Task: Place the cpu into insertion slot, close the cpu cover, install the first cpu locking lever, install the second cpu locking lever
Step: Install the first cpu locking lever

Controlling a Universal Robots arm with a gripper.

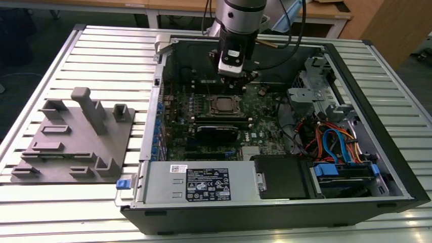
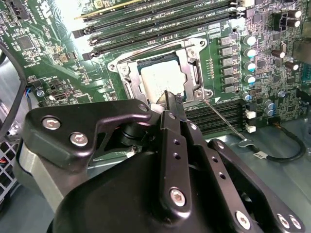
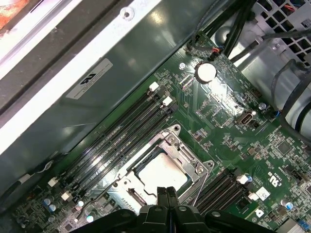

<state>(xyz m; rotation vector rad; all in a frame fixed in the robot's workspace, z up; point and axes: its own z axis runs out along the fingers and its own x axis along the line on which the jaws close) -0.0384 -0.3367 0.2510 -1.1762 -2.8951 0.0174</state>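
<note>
Second wrist view, gripper (image 2: 172,97) overlapping cpu (image 2: 158,79), memory slots (image 2: 160,17) alongside

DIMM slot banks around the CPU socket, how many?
2. One bank lies between the cpu and the case wall; the other bank is on the cpu's opposite side. Others may be hidden.

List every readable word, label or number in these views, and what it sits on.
Black label on the power supply: print too small to read.
Small white label above it: too small to read.
White sticker on the case wall: blurred, unreadable.
White markings on the green board: too small to read.
Nothing can be quoted.
</note>
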